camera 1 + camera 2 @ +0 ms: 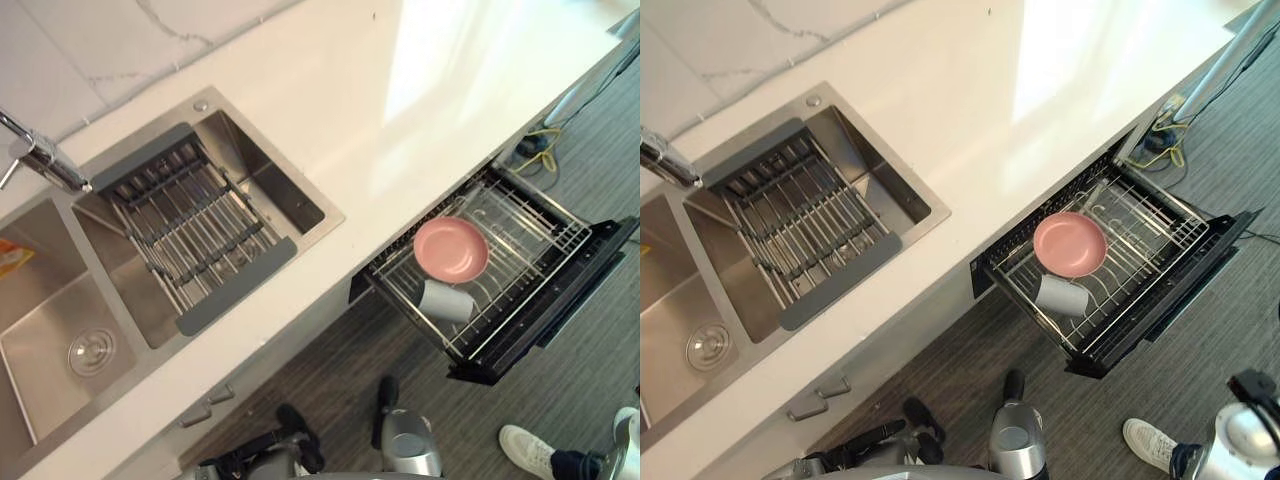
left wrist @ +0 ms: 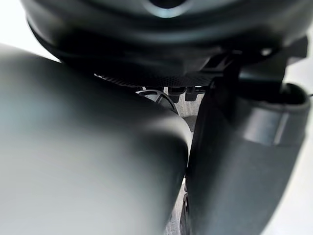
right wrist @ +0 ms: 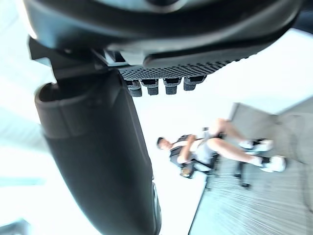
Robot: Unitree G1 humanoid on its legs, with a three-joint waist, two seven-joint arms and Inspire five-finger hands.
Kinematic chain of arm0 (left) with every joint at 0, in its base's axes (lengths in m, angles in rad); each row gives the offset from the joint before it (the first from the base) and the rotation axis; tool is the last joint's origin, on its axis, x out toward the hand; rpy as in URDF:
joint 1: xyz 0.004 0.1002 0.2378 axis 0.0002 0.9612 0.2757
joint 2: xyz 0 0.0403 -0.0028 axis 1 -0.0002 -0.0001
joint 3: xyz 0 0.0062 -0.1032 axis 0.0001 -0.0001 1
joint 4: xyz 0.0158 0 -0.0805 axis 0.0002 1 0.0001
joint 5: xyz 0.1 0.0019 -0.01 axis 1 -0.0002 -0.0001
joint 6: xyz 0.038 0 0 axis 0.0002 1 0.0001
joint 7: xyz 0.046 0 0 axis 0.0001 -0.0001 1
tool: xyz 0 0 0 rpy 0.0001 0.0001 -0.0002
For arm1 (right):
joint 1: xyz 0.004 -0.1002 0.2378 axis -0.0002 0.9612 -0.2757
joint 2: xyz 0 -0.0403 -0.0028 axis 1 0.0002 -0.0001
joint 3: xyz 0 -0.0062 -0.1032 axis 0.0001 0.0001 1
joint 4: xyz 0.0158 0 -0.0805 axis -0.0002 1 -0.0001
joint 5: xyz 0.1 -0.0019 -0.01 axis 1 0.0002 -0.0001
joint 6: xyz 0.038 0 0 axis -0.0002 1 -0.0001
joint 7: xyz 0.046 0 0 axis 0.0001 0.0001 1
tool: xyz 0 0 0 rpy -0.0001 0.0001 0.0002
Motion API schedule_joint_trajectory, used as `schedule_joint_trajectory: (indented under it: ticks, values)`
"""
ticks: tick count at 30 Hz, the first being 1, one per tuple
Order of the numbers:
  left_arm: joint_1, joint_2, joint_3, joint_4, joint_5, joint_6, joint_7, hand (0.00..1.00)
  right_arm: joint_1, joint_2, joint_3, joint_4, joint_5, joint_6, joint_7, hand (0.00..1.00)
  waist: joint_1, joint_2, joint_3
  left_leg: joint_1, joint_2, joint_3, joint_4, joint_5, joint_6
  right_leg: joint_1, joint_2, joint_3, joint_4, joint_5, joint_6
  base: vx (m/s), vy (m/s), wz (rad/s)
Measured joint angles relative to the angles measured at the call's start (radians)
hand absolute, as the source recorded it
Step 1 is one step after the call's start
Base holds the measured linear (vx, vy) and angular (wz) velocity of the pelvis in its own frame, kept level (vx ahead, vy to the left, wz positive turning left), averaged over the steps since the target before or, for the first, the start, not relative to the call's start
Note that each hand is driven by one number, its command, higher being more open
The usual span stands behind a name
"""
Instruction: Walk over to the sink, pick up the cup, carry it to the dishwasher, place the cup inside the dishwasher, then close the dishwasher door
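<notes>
Right wrist view: dark right hand [image 3: 161,66] hangs empty, fingers slack, thumb out; left hand [image 2: 161,49], state cannot be told. Pale grey cup [image 1: 447,300] lies on its side in the open dishwasher's wire rack [image 1: 545,240], just beside a round pink plate [image 1: 451,249], apart from both hands.

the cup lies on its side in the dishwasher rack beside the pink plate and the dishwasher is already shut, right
Not quite: the dishwasher is open, with its rack pulled out, as the left eye view shows. The rest holds: the cup lies on its side in the rack beside the pink plate.
</notes>
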Motion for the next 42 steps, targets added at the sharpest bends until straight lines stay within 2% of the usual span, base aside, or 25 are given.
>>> schedule_joint_trajectory:
  ticks: [3,5,10,14,22,28,42]
  values:
    - [0.019,-0.008,0.0,0.006,0.0,0.0,-0.001,1.0,0.025,0.098,-0.004,0.014,0.027,-0.002,0.029,1.0,-0.003,0.008,-0.026,0.016,0.001,0.01,-0.007,-0.003,-0.005,0.012,0.004,0.006,-0.001,-0.004,0.0,-0.01,0.004,-0.07]
    - [0.019,-0.011,-0.001,0.024,-0.001,-0.001,-0.001,1.0,0.031,0.121,-0.003,0.014,0.026,-0.002,0.032,1.0,-0.003,0.015,-0.043,0.02,0.0,0.009,-0.011,-0.003,-0.005,0.017,0.004,0.005,-0.003,-0.004,0.0,0.0,0.009,0.01]
    - [0.019,-0.011,-0.002,0.035,-0.001,0.006,0.004,1.0,0.03,0.122,0.002,0.013,0.029,-0.002,0.015,1.0,0.013,0.011,-0.074,0.034,0.0,-0.015,-0.03,0.0,-0.01,0.048,0.009,-0.022,-0.022,-0.003,0.002,-0.01,-0.001,0.13]
    - [0.018,-0.01,-0.002,0.034,-0.002,0.016,0.019,1.0,0.027,0.122,0.052,0.014,0.06,-0.007,0.018,1.0,0.017,0.008,-0.078,0.047,0.003,-0.013,-0.031,0.001,-0.013,0.065,0.016,-0.02,-0.033,-0.002,0.002,0.01,-0.011,-0.02]
    - [0.027,-0.002,-0.001,0.037,-0.022,0.022,0.047,1.0,0.002,0.105,0.129,0.035,0.123,-0.017,0.068,1.0,0.02,-0.008,-0.101,0.092,0.018,0.058,-0.026,-0.011,-0.036,0.066,0.043,0.05,-0.044,0.001,-0.002,0.03,-0.017,-0.27]
    - [0.042,0.007,0.008,0.033,-0.024,0.022,0.051,1.0,0.002,0.102,0.176,0.069,0.146,-0.017,0.064,1.0,0.024,-0.026,-0.125,0.104,0.015,0.07,-0.027,-0.014,-0.039,0.067,0.043,0.062,-0.042,0.001,-0.002,-0.03,-0.006,-0.06]
    - [0.046,0.01,0.006,0.03,-0.024,0.061,0.07,1.0,0.004,0.101,0.214,0.119,0.223,-0.008,0.092,1.0,0.031,-0.026,-0.153,0.108,0.015,0.076,-0.031,-0.015,-0.039,0.07,0.043,0.066,-0.051,0.005,-0.003,-0.02,-0.002,-0.01]
